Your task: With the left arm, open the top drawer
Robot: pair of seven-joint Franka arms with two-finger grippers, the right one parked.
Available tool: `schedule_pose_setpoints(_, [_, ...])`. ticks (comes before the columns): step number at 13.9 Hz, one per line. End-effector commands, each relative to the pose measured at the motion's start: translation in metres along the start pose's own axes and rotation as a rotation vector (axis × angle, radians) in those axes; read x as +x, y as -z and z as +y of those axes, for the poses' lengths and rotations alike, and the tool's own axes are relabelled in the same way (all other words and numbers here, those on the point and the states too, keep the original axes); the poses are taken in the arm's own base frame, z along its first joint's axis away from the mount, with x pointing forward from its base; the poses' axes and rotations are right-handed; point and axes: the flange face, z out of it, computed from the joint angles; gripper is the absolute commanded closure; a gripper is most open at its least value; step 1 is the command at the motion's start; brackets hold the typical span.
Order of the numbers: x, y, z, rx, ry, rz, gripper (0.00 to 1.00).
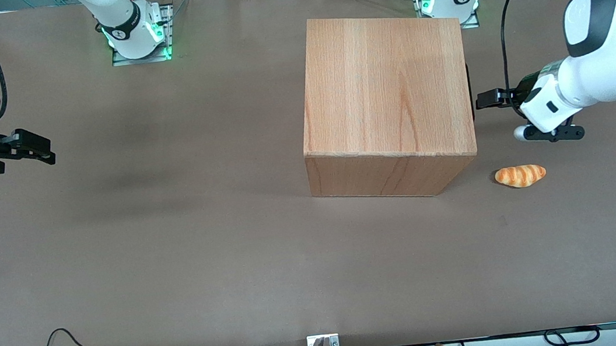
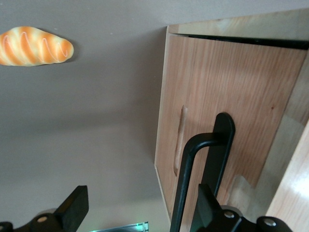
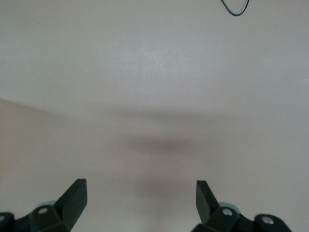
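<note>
The wooden cabinet (image 1: 385,87) stands mid-table with its front toward the working arm's end. Of the top drawer, the front view shows only a dark strip of its black bar handle (image 1: 470,92). In the left wrist view the light-wood drawer front (image 2: 227,92) looks shut, and the handle (image 2: 189,164) crosses it. The left arm (image 1: 605,60) reaches in from the working arm's end. Its gripper (image 1: 480,99) is at the drawer front, level with the handle. The gripper (image 2: 141,193) is open, and the bar lies between its fingers, close to one finger (image 2: 206,205) and apart from the other.
An orange striped bread roll (image 1: 520,175) lies on the brown table (image 1: 175,242) in front of the cabinet, nearer the front camera than the gripper; it also shows in the left wrist view (image 2: 35,46). Cables run along the table's edges.
</note>
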Motion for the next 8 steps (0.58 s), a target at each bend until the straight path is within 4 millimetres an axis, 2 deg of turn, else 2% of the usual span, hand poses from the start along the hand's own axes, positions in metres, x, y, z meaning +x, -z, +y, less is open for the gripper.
schedule_pose_setpoints(1, [-0.003, -0.006, 0.005, -0.027, -0.008, 0.011, 0.00])
schedule_pose_setpoints(8, [0.007, -0.027, 0.003, -0.025, -0.023, -0.028, 0.00])
